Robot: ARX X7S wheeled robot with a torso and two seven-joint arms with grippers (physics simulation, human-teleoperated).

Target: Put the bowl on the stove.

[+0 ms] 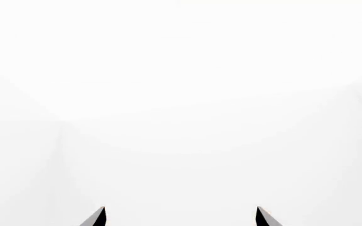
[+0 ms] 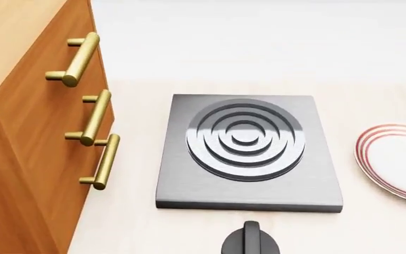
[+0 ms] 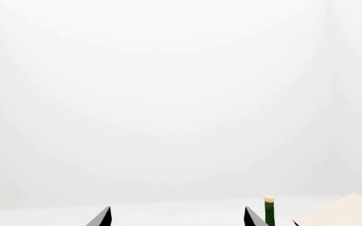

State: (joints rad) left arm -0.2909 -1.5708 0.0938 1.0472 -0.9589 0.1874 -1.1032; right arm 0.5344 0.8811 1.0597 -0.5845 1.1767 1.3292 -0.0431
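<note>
Stove: the dark-grey square hotplate (image 2: 249,153) lay flat on the pale counter (image 2: 372,222) in the middle of the head view; its round burner of raised rings carried nothing.
Bowl: it did not show in any of the three views, so its place could not be told.
Knob: a round black knob (image 2: 251,241) sat just near of the stove's near edge, apart from it, partly cut by the frame.
Plate: a flat white plate with red rings (image 2: 397,161) lay on the counter to the right of the stove, not touching it, partly out of frame.
Cabinet: a wooden drawer unit (image 2: 27,159) stood to the left of the stove, with three brass bar handles (image 2: 97,117) along its face.
Left gripper: the left gripper (image 1: 181,216) showed only two dark fingertips (image 1: 96,218), spread well apart, nothing between them, facing blank white.
Right gripper: the right gripper (image 3: 177,217) likewise had its tips held apart and bare; beyond it stood a small green cylinder with a pale top (image 3: 269,210) and the corner of a beige surface (image 3: 348,212).
</note>
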